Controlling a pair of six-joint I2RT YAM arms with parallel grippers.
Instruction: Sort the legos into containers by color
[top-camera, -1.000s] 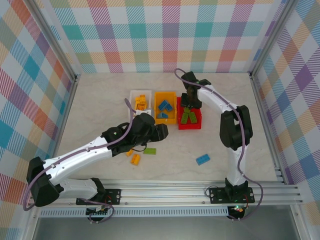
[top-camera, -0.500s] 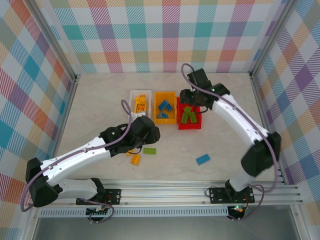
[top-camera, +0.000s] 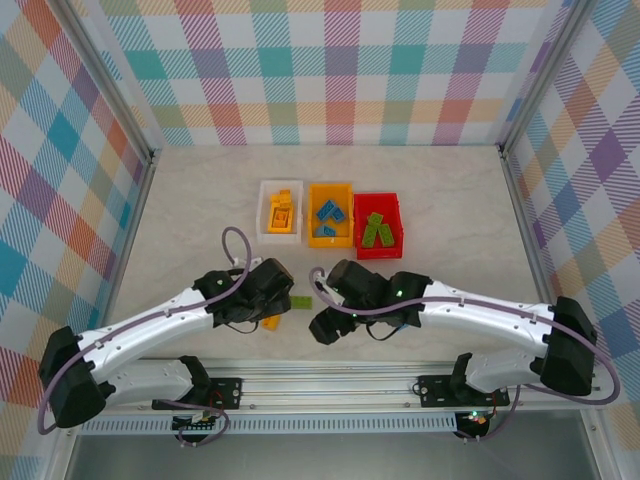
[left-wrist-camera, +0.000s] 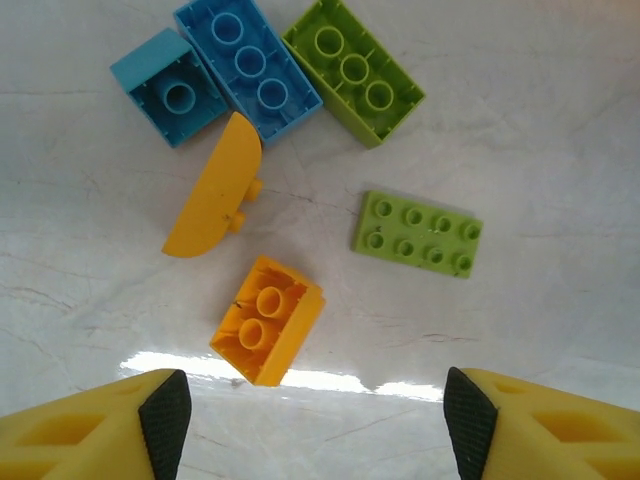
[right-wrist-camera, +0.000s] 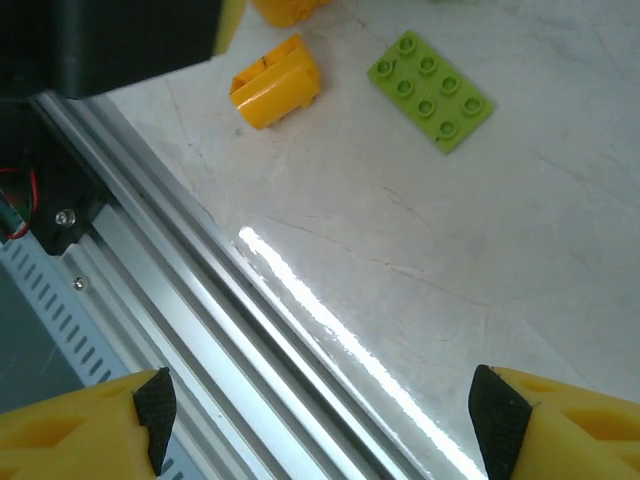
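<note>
Checked walls in many colors stand around the pale tabletop (top-camera: 180, 200). Just in front of my left pincer (left-wrist-camera: 315, 425) sits a small orange brick (left-wrist-camera: 268, 320). It lines up with the gap between my fingers, but I am not touching it. A flat green plate (left-wrist-camera: 417, 233) lies a bit farther out, to the right, studs up. Past the orange brick lies a curved orange piece (left-wrist-camera: 213, 187). Beyond that, three bricks lie close together with their hollow sides up: a small light blue brick (left-wrist-camera: 168, 87), a long blue brick (left-wrist-camera: 247, 68) and a long green brick (left-wrist-camera: 352, 70).

My left pincer is spread wide and holds nothing. My right pincer (right-wrist-camera: 325, 415) is spread wide too, over bare tabletop, with the green plate and the orange brick out ahead of it. A metal rail (right-wrist-camera: 190, 290) runs slantwise near its left finger.

Far ahead of both pincers stand three bins in a row. The white bin (top-camera: 263, 225) has yellow-orange pieces inside, the orange bin (top-camera: 312, 235) has blue ones, and the red bin (top-camera: 378, 252) has green ones.
</note>
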